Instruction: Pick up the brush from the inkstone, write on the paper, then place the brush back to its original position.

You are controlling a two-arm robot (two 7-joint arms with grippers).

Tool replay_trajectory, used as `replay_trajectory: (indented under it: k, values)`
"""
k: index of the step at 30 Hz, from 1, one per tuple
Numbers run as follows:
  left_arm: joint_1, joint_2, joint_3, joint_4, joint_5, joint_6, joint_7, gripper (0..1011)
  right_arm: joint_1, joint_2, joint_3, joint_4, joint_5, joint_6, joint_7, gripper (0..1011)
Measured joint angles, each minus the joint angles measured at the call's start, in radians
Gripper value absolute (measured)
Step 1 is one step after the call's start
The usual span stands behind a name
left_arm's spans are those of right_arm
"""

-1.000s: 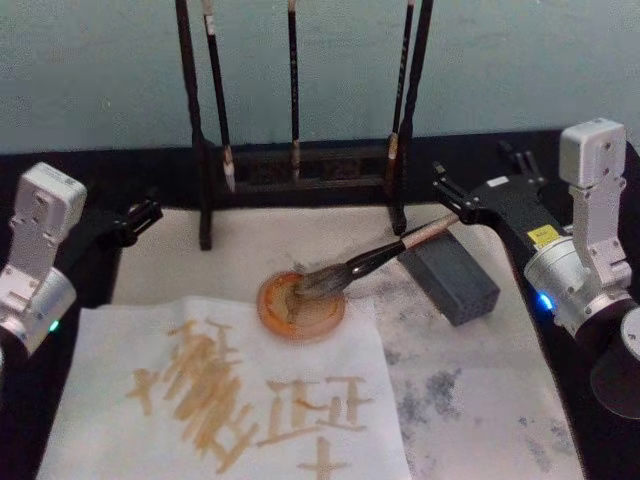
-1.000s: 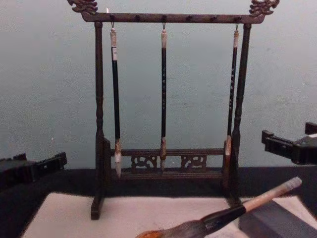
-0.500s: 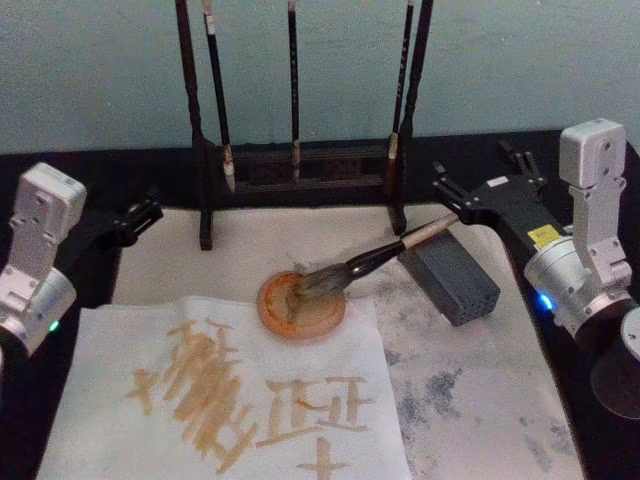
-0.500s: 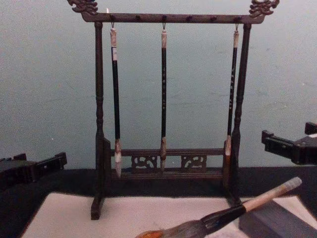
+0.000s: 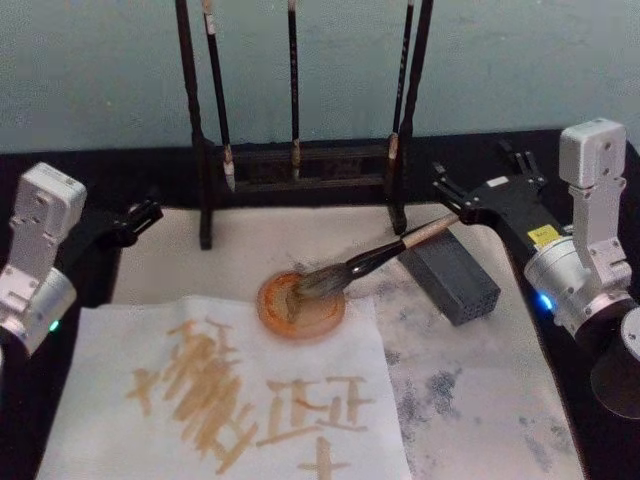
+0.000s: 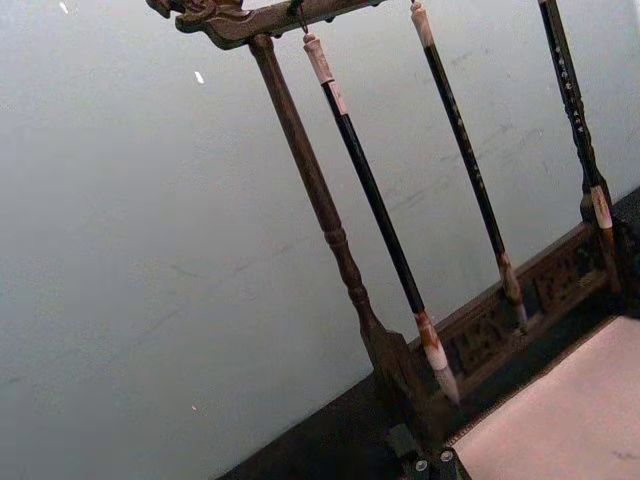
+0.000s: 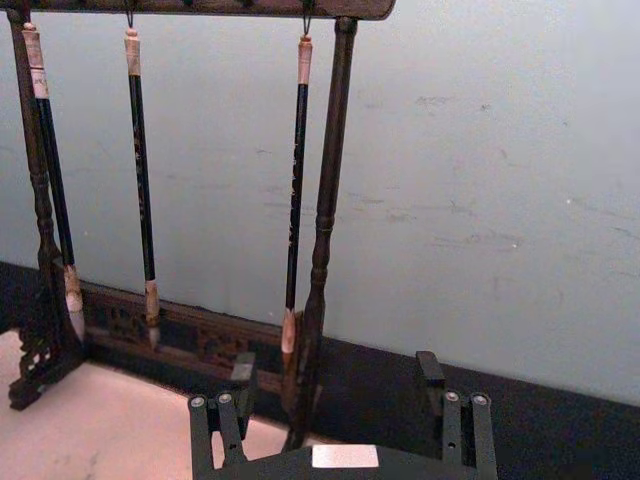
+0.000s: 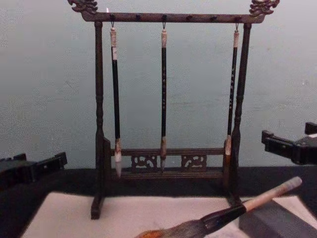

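A shallow round orange dish (image 5: pixel 301 306) holds the bristle tuft of the brush (image 5: pixel 372 259), wet with brownish ink. The brush is thick, with a pale beige handle, a glossy black ferrule and a bushy grey-brown tuft; it lies tilted, its handle resting on the top edge of a dark grey block (image 5: pixel 449 274) and its end pointing toward the right gripper (image 5: pixel 481 181).

That gripper hovers just beyond the handle's end, apart from it, fingers spread and pinching nothing. The left gripper (image 5: pixel 140 215) hangs well away from the brush, on the dish's far side from the block; it is spread.

The paper (image 5: pixel 90 400), off-white and marked with tan strokes, lies under the dish's near edge. Three thin dark brushes hang on the wooden rack (image 8: pixel 99 124) behind the dish.
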Motion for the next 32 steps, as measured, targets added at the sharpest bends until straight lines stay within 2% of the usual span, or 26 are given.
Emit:
replay_trajectory:
  k: [32]
  values:
    - [0.000,0.000,0.000,0.000,0.000,0.000,0.000,1002,0.000,0.000,0.000,0.000,0.000,0.000,0.000,1006]
